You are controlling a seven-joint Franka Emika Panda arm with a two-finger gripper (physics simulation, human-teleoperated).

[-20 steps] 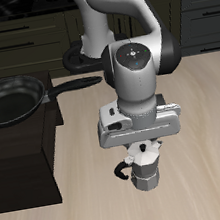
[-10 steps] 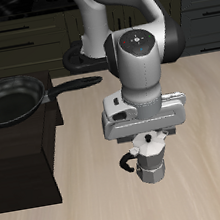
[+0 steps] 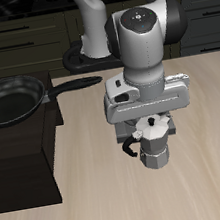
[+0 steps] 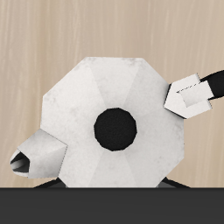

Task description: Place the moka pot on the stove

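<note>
The moka pot (image 3: 154, 148), silver and faceted with a black side handle, hangs upright under my gripper (image 3: 150, 126), a little above the wooden table. The gripper is closed around its top. In the wrist view the pot's octagonal lid (image 4: 131, 87) shows from straight above, with its black knob (image 4: 115, 129) in the middle, its handle (image 4: 206, 87) on one side and its spout (image 4: 35, 157) on the other. My fingertips do not show there. The stove is partly in view behind the pot in the exterior view.
A black frying pan (image 3: 9, 101) rests on a big dark cabinet block (image 3: 24, 162) beside the pot, its long handle (image 3: 77, 84) pointing towards my arm. Dark drawers (image 3: 19, 36) line the back behind the table.
My gripper has carried the moka pot sideways, away from the cabinet block, and upward in the exterior view. The frying pan has not moved.
</note>
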